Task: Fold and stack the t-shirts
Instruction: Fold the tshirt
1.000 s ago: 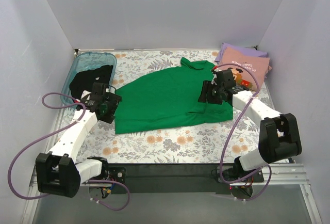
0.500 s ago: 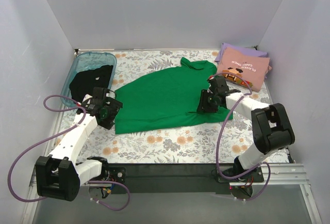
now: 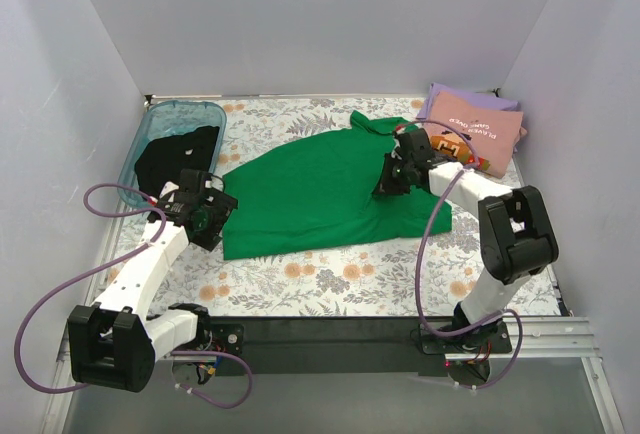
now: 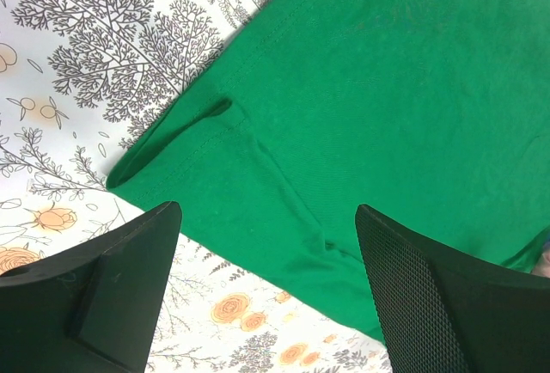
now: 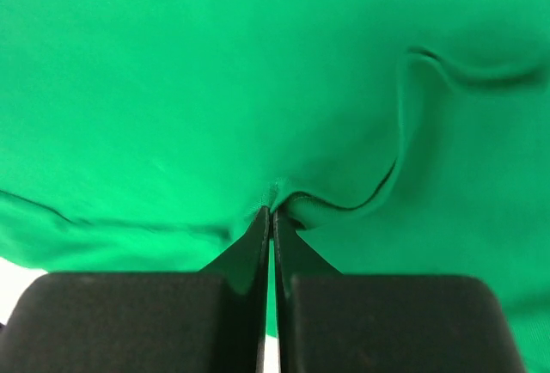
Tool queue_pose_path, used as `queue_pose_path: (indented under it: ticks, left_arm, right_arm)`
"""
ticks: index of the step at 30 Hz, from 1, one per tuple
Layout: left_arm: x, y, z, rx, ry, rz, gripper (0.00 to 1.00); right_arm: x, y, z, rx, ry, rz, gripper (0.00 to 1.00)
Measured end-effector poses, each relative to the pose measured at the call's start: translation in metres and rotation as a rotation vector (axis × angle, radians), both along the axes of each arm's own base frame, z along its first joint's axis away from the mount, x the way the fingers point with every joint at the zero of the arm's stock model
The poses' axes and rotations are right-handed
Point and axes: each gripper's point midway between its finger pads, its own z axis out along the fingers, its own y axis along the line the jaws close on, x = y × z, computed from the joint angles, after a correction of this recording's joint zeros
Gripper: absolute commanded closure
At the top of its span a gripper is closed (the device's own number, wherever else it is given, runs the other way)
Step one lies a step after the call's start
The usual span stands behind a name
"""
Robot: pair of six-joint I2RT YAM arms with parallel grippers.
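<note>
- Green cloth dominates the top external view: the green t-shirt [image 3: 320, 194] lies spread out and mostly flat at the middle of the floral-patterned table [image 3: 350, 284], collar toward the far right and hem toward the near left.
- Pink t-shirt [image 3: 482, 132], folded, lies at the far right on top of the folded lavender t-shirt [image 3: 445, 100]. It carries a brown-orange graphic with a line of lettering too small to read.
- Black t-shirt [image 3: 176, 150] lies bunched inside the teal bin [image 3: 166, 112] at the far left.
- Left gripper [image 3: 210, 219] is at the near-left corner of the green t-shirt, its arm reaching in from the near left.
- Right gripper [image 3: 385, 182] is on the right part of the green t-shirt, near the collar, with its arm bent back toward the near right.
- Left wrist view: the left gripper [image 4: 266, 304] has its fingers [image 4: 94, 296] spread wide apart and holds nothing. Below them lie the hem corner of the green t-shirt [image 4: 387, 89], with a small fold at the edge, and the table print.
- Right wrist view: the right gripper [image 5: 272, 218] has its fingers pressed together on a pinch of the green t-shirt [image 5: 215, 72], and creases run out from the pinch.
</note>
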Motion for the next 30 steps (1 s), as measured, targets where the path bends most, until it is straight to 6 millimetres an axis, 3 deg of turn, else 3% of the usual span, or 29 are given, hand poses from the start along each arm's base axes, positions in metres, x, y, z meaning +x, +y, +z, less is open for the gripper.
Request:
queue_pose_path:
  ticks: [2, 3, 6, 8, 9, 10, 14, 15, 20, 25, 30]
  left_arm:
    - [0.0, 0.0, 0.0, 0.002, 0.0, -0.004, 0.18]
    - [0.0, 0.0, 0.0, 0.003, -0.001, -0.005, 0.18]
    - [0.0, 0.0, 0.0, 0.005, 0.0, -0.009, 0.18]
    - [-0.001, 0.0, 0.0, 0.009, 0.002, -0.015, 0.18]
    - [-0.001, 0.0, 0.0, 0.011, 0.003, -0.018, 0.18]
    - [-0.001, 0.001, -0.001, 0.013, 0.004, -0.021, 0.18]
    - [-0.002, -0.001, -0.001, 0.011, 0.007, -0.041, 0.16]
    - [-0.002, -0.003, 0.0, 0.005, 0.004, -0.052, 0.07]
    - [0.009, -0.021, -0.006, -0.037, -0.003, -0.134, 0.07]
    - [0.012, -0.059, -0.027, -0.05, 0.047, -0.271, 0.07]
    - [0.02, -0.068, -0.057, -0.043, 0.108, -0.301, 0.07]
  right_arm:
    - [0.016, 0.01, 0.01, 0.022, -0.031, 0.007, 0.86]
    - [0.023, 0.015, 0.013, 0.033, -0.041, 0.011, 0.7]
    - [0.041, 0.026, 0.019, 0.05, -0.058, 0.029, 0.4]
    - [0.054, 0.031, 0.022, 0.037, -0.06, 0.044, 0.32]
    - [0.057, 0.032, 0.024, 0.034, -0.065, 0.052, 0.09]
    - [0.059, 0.033, 0.027, 0.034, -0.068, 0.052, 0.02]
    - [0.052, 0.027, 0.042, 0.011, -0.094, 0.074, 0.02]
    - [0.046, 0.023, 0.047, 0.005, -0.102, 0.071, 0.02]
    - [-0.004, -0.011, 0.054, -0.015, -0.102, 0.029, 0.02]
    - [-0.033, -0.058, 0.016, -0.066, -0.01, -0.077, 0.02]
    - [-0.041, -0.088, -0.024, -0.08, 0.113, -0.155, 0.02]
